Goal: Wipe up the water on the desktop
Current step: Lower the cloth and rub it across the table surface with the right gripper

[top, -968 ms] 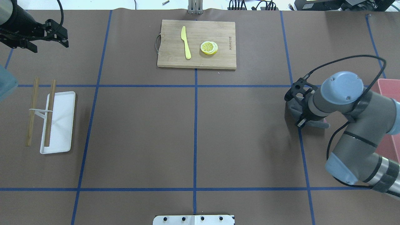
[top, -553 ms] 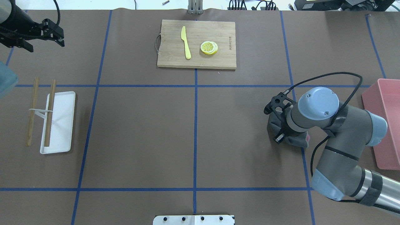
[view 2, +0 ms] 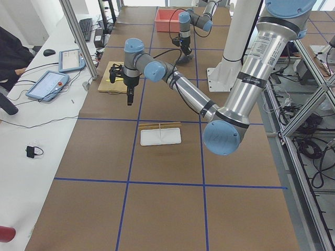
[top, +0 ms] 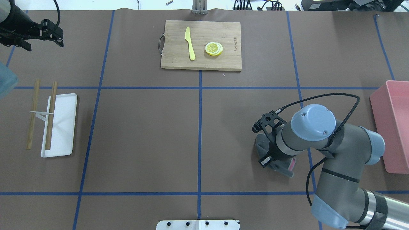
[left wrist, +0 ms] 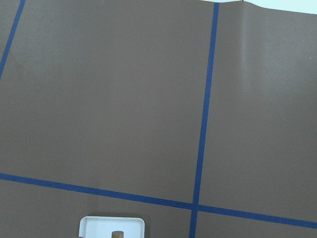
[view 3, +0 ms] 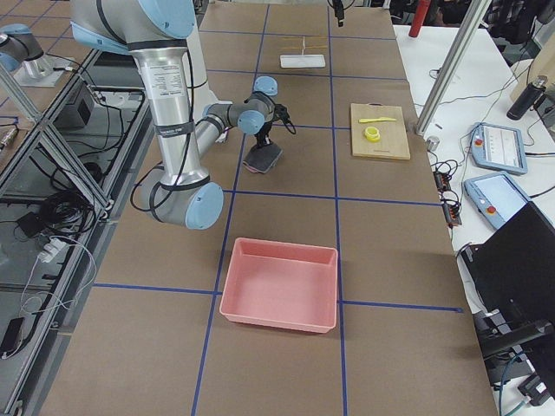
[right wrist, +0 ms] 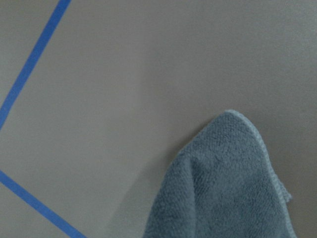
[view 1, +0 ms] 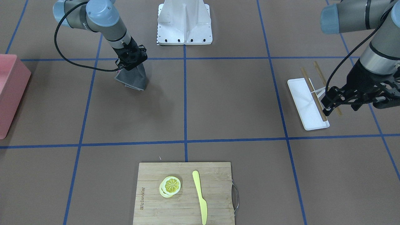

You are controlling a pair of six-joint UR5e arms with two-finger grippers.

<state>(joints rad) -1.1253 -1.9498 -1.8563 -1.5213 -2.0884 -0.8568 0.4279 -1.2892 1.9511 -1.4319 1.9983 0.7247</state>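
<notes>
Pinching a grey cloth (view 1: 133,78) in the right end effector (view 1: 131,62), draped down to, and seemingly touching, the brown surface (top: 143,134) nearer its right and robot-side edges. No telling where any water lies. Facing open room toward the centre, pink bin (top: 396,127) behind at the right edge. Hovering well apart by the far-left corner with the left end effector (top: 44,35), spread and empty.

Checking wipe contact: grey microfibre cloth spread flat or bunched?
Bunched: the grey microfibre cloth hangs in folds from the jaws of the right gripper, not flat on the brown desktop.
</notes>
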